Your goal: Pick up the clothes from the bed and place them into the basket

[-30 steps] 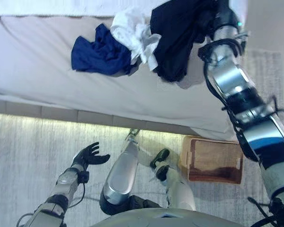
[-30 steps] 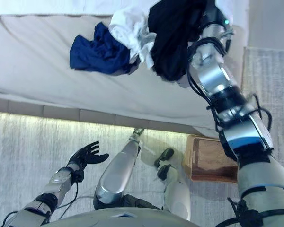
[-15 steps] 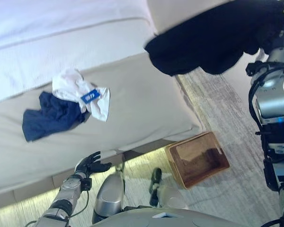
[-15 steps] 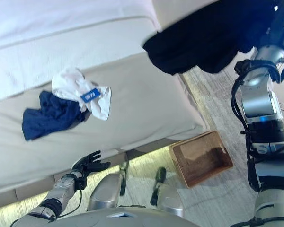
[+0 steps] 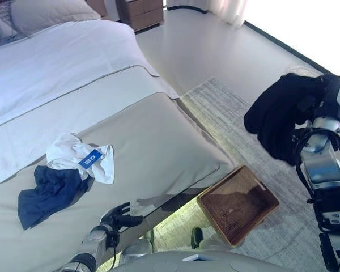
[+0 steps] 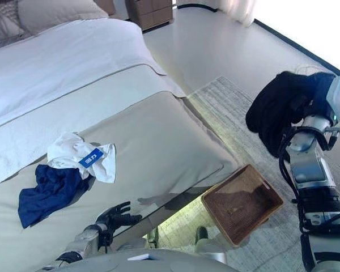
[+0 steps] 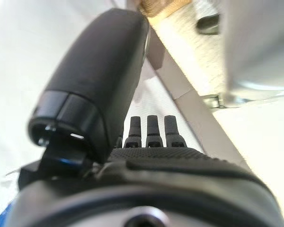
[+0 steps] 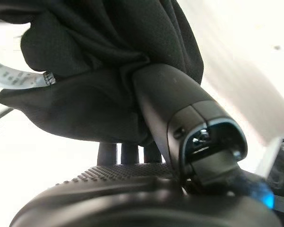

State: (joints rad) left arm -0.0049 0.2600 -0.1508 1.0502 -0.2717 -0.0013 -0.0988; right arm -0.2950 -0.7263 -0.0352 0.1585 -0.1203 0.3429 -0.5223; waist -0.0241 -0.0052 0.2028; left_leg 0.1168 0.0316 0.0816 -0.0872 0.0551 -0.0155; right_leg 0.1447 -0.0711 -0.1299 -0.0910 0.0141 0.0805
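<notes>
My right hand (image 8: 180,111) is shut on a black garment (image 5: 277,116), held up in the air to the right of the bed, above and a little beyond the brown woven basket (image 5: 219,182). The basket stands empty on the rug by the bed's corner. A white garment with a blue tag (image 5: 79,158) and a dark blue garment (image 5: 48,192) lie together on the bed (image 5: 153,136) at the left. My left hand (image 5: 118,216) is open and empty, low at the bed's front edge.
A grey rug (image 5: 232,107) lies under the basket and runs along the bed's right side. Pillows (image 5: 39,14) lie at the head of the bed. A wooden dresser (image 5: 139,11) stands beyond it.
The camera has swung round. My right hand has carried the black garment off the bed to the right, near the basket. The left hand stays open and low.
</notes>
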